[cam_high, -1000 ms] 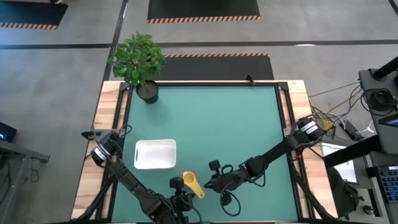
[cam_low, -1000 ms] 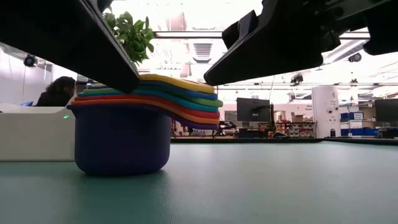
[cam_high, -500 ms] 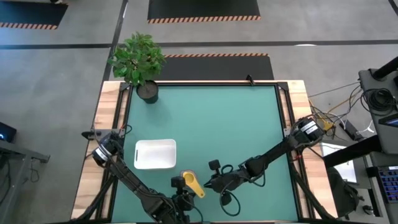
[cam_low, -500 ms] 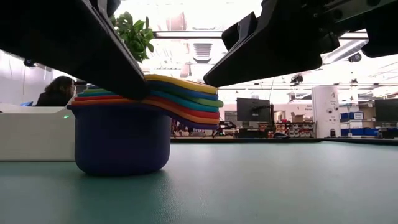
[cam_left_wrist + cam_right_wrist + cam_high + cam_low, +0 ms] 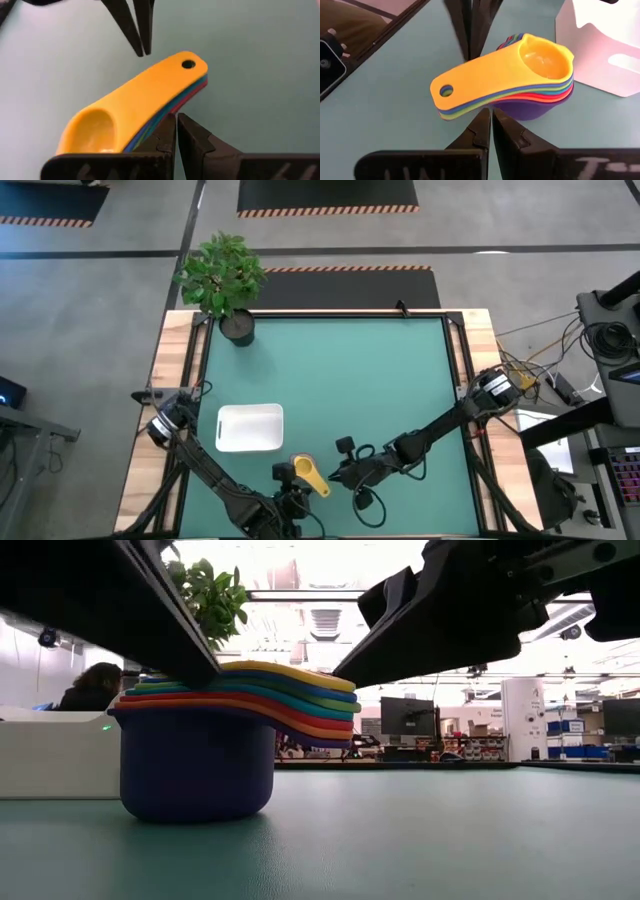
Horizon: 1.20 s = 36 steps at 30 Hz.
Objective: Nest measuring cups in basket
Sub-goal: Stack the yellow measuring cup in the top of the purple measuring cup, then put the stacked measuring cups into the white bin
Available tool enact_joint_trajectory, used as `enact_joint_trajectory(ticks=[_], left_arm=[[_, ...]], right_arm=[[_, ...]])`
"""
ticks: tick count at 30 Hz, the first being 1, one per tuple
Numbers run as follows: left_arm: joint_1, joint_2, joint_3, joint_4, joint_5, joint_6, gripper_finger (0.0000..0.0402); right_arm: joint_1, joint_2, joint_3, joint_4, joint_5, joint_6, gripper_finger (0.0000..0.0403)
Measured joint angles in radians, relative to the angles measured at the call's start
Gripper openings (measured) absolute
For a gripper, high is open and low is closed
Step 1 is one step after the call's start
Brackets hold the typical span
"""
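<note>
Overhead, the measuring cups (image 5: 308,474) sit nested in one stack with the yellow cup on top, near the front edge of the green worktop (image 5: 350,380), just beside the front right corner of the white basket (image 5: 250,427) and outside it. The left tool (image 5: 291,498) lies at the front edge just in front and to the left of the stack, and the right tool (image 5: 335,477) reaches in from the right, its tip close to the stack's handles. A potted plant (image 5: 224,278) stands at the far left corner.

From worktop height, the stack (image 5: 215,745) rests on the surface with the purple cup at the bottom, and orange, red, light blue, green, dark blue and yellow handles fan out above it. Two dark arm parts hang over it from either side. The basket wall (image 5: 55,755) shows just beside the stack. A person (image 5: 92,686) sits in the room beyond.

Through the left wrist camera, the left tool's fingers (image 5: 167,142) are pressed together, holding nothing, their tips just beside the stacked handles (image 5: 180,80). The other tool's tips (image 5: 137,30) show across the handles, also together.

Through the right wrist camera, the right tool's fingers (image 5: 482,132) are likewise narrowed to a slit and empty, near the yellow handle (image 5: 465,87).
</note>
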Motion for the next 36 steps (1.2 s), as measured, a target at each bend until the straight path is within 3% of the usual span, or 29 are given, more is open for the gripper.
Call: enact_joint_trajectory(ticks=[3, 9, 19, 26, 29, 36], left_arm=[[-0.014, -0.023, 0.074, -0.138, 0.022, 0.006, 0.0], [-0.012, -0.032, 0.225, -0.329, 0.225, 0.166, 0.0], [0.037, -0.033, 0.26, -0.367, 0.277, 0.351, 0.0], [0.084, -0.033, 0.255, -0.38, 0.32, 0.356, 0.0003], [0.11, -0.034, 0.254, -0.404, 0.408, 0.347, 0.0022], [0.123, -0.034, 0.226, -0.424, 0.409, 0.322, 0.0121]], right_arm=[[0.0, -0.003, 0.0, -0.015, 0.0, -0.004, 0.0009], [0.0, -0.008, 0.0, -0.013, 0.007, -0.029, 0.0009], [-0.022, -0.059, 0.0, -0.071, 0.205, -0.186, 0.0009], [-0.086, -0.169, -0.002, -0.188, 0.211, -0.225, 0.0009], [-0.116, -0.219, -0.006, -0.193, 0.209, -0.248, 0.0009], [-0.153, -0.317, -0.013, -0.192, 0.2, -0.282, 0.0009]])
